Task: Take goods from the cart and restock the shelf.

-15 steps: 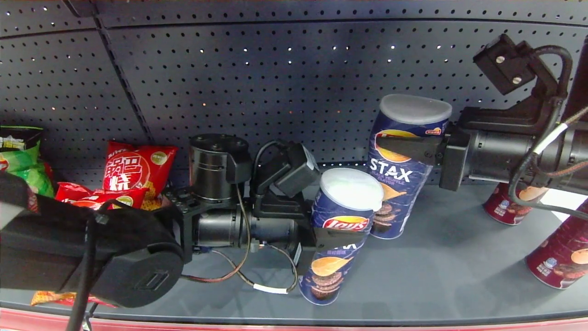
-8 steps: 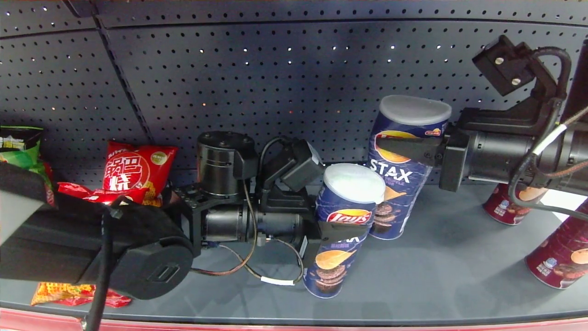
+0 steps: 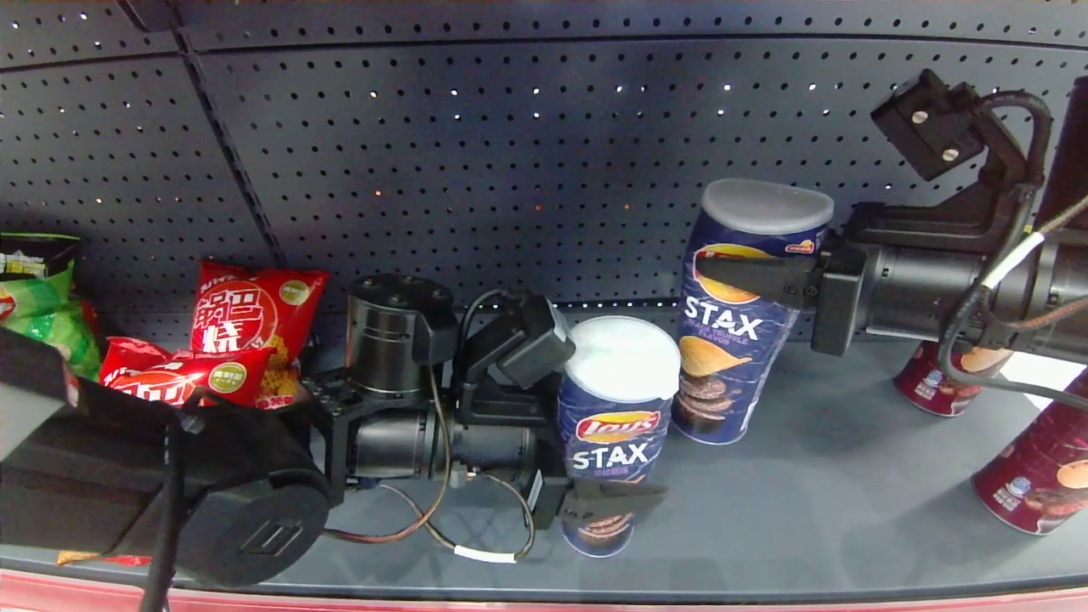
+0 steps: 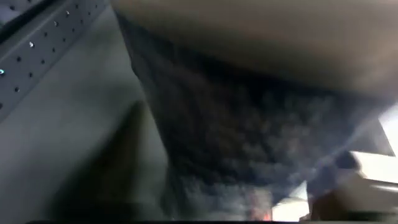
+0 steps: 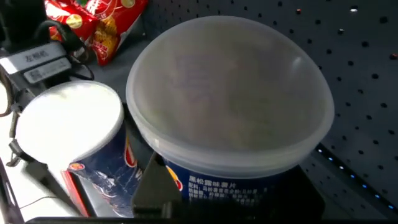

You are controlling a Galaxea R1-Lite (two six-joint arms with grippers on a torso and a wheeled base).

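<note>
Notably, front can (image 3: 616, 408) stood upright near the front edge of the shelf (image 3: 833, 501), about mid-length. Left gripper (image 3: 608, 503) was opening low on its body, one finger across the front of the label. Rear can (image 3: 739, 340) sat just behind it and to the right, nearer the back panel (image 3: 510, 127), leaning slightly. Right gripper (image 3: 739, 272) was closed on its upper part, under the lid. Cans just beside each other; contact could not be told.

Risks, as judged:
(1) Rear can was off vertical; letting go before squaring it would likely tip it onto front can or the panel.
(2) Front can was close to the front edge; a sideways drag by the low finger on withdrawal could push it off the shelf.
(3) Loose cable (image 3: 484, 556) under the left wrist hung by the can's base and might snag.

Labels: both cans dark blue with white block lettering, a round red-and-yellow emblem and pictured crisps; small print too fine to read. Red cans (image 3: 1033, 476) were toward the right end. Red snack bags (image 3: 255, 319) with large white characters and a green bag (image 3: 38, 297) were toward the left end
</note>
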